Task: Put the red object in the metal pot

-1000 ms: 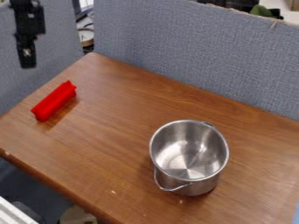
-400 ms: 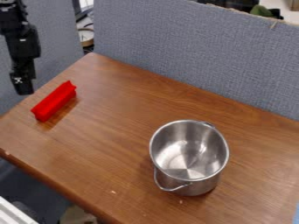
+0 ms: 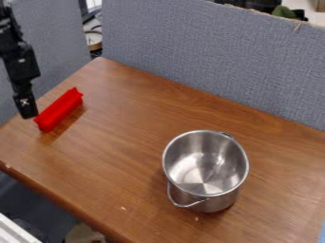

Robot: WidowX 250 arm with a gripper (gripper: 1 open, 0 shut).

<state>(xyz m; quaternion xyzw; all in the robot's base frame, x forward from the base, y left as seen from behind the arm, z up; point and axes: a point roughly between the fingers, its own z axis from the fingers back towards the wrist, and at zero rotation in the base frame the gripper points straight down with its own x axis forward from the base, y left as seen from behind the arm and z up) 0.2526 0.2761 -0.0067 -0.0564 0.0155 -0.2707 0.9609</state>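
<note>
Lowered since the earlier frames: gripper (image 3: 25, 106), formerly high at the upper left above the table edge, now hanging just off the left end of the red object (image 3: 59, 109), fingers pointing down, tip close to the table surface. Jaw state: fully spread, nothing held between the fingers; no contact with the block can be made out. Red object: one elongated matte block, lying flat on the wooden table (image 3: 127, 142) near its left corner, long axis running diagonally from lower left to upper right, position unchanged across the frames. Metal pot (image 3: 204, 170): round, shiny steel, upright, standing well apart from the red object toward the lower right of it, near the front edge of the table; interior shows only reflections, a thin wire handle lies at its near side. Pot likewise unmoved. Grey fabric partition (image 3: 203, 52): stands behind the table, beyond the red object and to its right. Cluttered background items at the upper left are too blurred to identify.
</note>
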